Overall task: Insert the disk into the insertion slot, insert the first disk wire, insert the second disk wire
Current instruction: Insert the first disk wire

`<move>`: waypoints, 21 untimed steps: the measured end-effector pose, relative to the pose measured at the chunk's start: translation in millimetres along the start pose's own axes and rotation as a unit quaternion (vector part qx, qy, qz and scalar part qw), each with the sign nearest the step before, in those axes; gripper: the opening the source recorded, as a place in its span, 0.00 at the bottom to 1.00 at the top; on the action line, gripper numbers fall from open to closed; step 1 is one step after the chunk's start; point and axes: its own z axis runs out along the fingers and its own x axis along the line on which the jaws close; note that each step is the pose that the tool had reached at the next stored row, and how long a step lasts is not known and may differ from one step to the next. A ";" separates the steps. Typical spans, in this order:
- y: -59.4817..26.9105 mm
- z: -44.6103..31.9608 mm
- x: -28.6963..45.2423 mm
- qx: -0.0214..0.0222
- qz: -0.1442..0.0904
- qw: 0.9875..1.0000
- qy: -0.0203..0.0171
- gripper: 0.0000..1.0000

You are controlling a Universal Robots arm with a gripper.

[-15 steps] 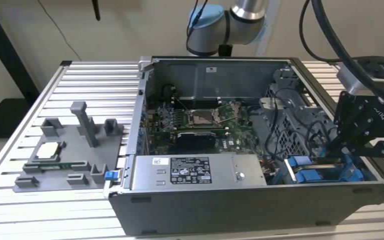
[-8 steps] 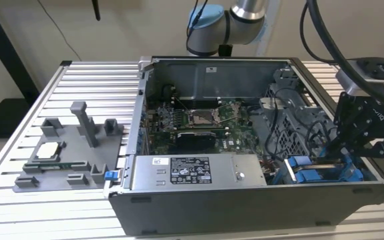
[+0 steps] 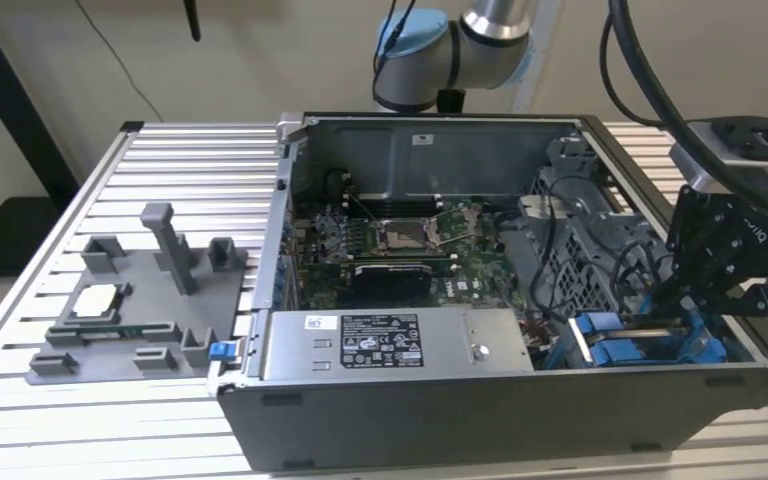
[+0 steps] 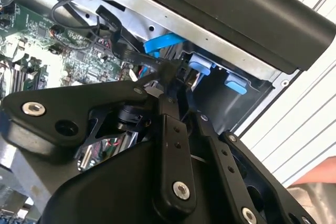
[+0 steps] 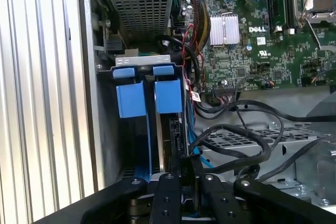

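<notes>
The disk point(image 5: 171, 129) stands on edge in the insertion slot point(image 3: 631, 345), at the case's corner nearest the camera on the exterior view's right. Its bright blue frame tabs point(image 5: 169, 95) show at the mouth of the bay. My gripper point(image 3: 664, 300) reaches down into the case right over this bay. In both wrist views the fingertips point(image 5: 185, 163) are pinched together on a black connector of a disk wire point(image 4: 152, 61), close to the disk's edge. A blue flat cable point(image 4: 160, 43) curves just behind it.
A grey power-supply box point(image 3: 398, 342) with a black label lies beside the bay. The motherboard point(image 3: 398, 240) covers the case floor. Loose black cables point(image 5: 236, 135) loop over the perforated cage. A grey fixture point(image 3: 144, 300) sits on the slatted table point(image 3: 37, 420), at the exterior view's left.
</notes>
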 end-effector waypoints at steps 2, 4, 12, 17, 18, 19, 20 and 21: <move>0.0 0.1 0.0 0.000 0.000 1.000 0.000 0.00; 0.0 0.2 0.0 -0.001 0.000 1.000 0.000 0.00; 0.2 -3.3 -0.2 -0.005 0.000 1.000 -0.001 0.00; 0.0 -3.6 0.9 -0.006 -0.011 1.000 0.000 0.00; -0.1 -3.7 1.3 -0.006 -0.014 1.000 0.000 0.00; -0.1 -3.7 1.6 -0.006 -0.018 1.000 0.001 0.00; -0.1 -3.7 1.6 -0.006 -0.020 1.000 0.001 0.00; -0.2 -3.7 1.6 -0.006 -0.021 1.000 0.001 0.00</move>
